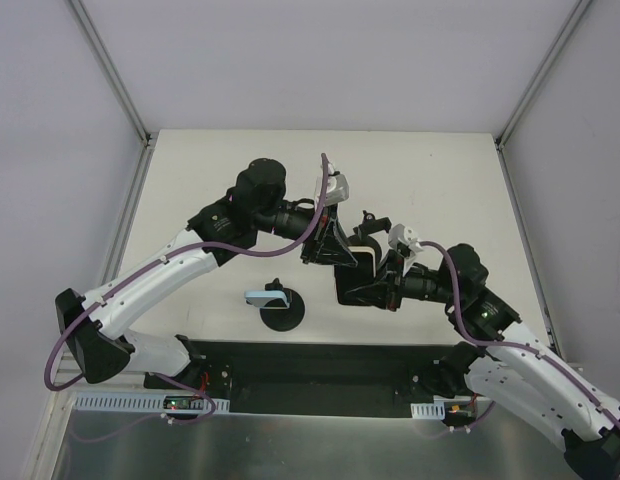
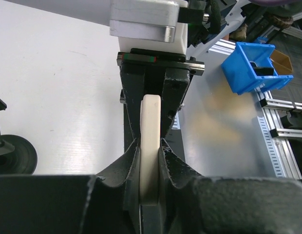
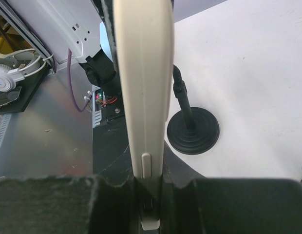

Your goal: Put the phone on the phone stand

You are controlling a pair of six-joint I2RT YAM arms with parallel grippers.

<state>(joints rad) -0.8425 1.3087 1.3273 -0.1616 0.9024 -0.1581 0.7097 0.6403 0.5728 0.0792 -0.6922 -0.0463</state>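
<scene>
Phone stand [image 1: 282, 308]: black with a round base, it stood on the white counter [image 1: 440, 180], nearest the arm bases.
Right claw [image 3: 150, 187]: clenched on one end of the phone.
Phone [image 3: 143, 97]: cream-edged, held on edge between both claws, apart from the stand.
Left claw [image 2: 150, 163]: clamped on the phone's opposite end, facing the right claw.
Blue bin [image 2: 240, 79]: sat beyond the counter's edge and held a black part too small to identify.
Cardboard box [image 2: 281, 57]: sat just behind the bin, contents unclear.
</scene>
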